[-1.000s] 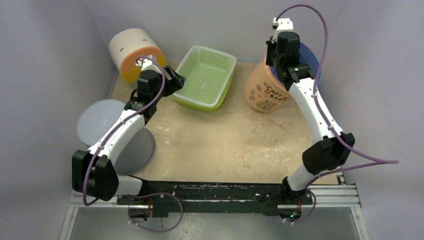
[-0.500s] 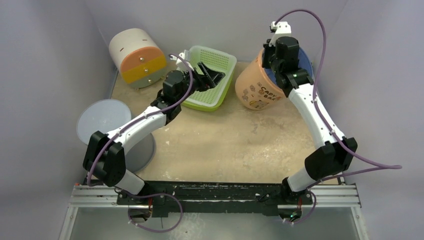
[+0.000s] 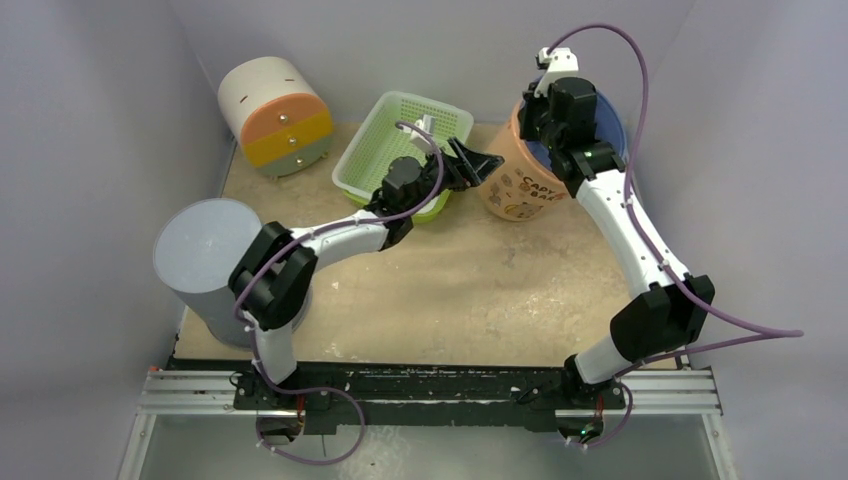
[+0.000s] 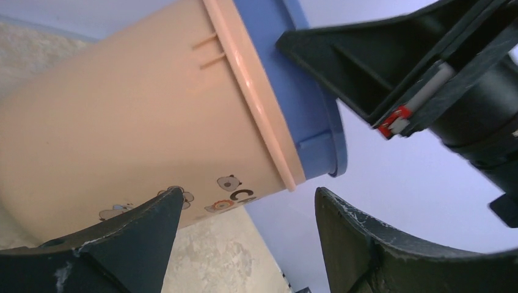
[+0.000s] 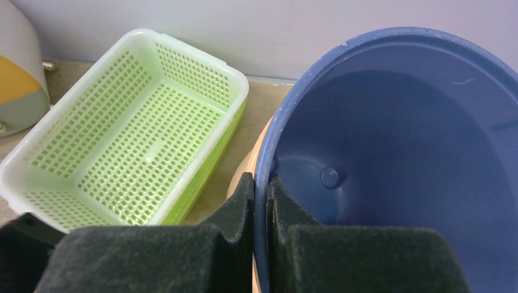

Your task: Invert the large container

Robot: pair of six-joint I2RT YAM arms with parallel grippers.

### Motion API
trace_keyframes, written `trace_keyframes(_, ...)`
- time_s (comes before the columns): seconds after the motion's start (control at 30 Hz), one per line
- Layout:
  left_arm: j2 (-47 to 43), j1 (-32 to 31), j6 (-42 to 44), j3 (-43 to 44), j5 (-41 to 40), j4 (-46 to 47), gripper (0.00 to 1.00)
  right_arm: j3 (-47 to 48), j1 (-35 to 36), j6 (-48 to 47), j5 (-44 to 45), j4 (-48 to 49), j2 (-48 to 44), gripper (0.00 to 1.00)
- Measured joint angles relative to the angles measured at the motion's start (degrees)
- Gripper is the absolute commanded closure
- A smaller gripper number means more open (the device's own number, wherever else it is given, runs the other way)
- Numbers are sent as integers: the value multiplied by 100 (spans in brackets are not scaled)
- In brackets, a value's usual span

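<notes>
Top external view has the large container [image 3: 522, 188], the peach bucket with the blue lining and cartoon print, sitting at the far right of the table [image 3: 450, 290], just right of the green basket [image 3: 405, 150]. It's not upright. It leans, so its long axis runs from the base, low and on the basket side, up to the mouth, which faces up and off toward the right wall. You can see a good bit of the blue inside from above.

The right gripper [image 3: 541, 108] is pinched tight on the rim at the far-left side of the mouth. The right wrist cam makes that super clear: right gripper [image 5: 259, 186] has one finger outside the wall, one inside, with the blue rim sandwiched between them.

The left gripper [image 3: 482, 163] is reaching over the basket with its jaws spread wide, right beside the bucket's printed side and holding nothing. In the left wrist cam the bucket crosses the frame diagonally, base lower left, blue rim upper right.

A round cream-and-orange drawer unit [image 3: 275, 110] sits far left, and a grey cylinder [image 3: 205, 260] is near left.
</notes>
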Motion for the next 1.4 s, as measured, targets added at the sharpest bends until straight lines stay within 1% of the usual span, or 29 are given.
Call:
trace_keyframes(0.1, 387, -109, -138, 76, 4, 293, 24, -2, 0, 0, -83, -26, -7, 100)
trace_keyframes(0.27, 811, -120, -337, 389, 2, 481, 24, -15, 2, -2, -232, -44, -11, 100)
trace_keyframes(0.6, 848, -149, -378, 835, -114, 568, 24, -208, 70, -46, -522, -26, -133, 100)
trace_keyframes(0.87, 1370, -179, -328, 1377, -227, 428, 23, -245, 111, -127, -525, -50, -175, 100)
trace_keyframes(1.07, 1711, -177, -350, 1499, -260, 437, 23, -264, 85, -223, -461, -319, -245, 100)
trace_keyframes(1.27, 1729, -195, -280, 1523, -236, 431, 23, -247, 63, -284, -420, -555, -354, 100)
trace_keyframes(1.4, 1731, -195, -205, 1534, -247, 481, 23, -83, 57, -286, -426, -901, -387, 100)
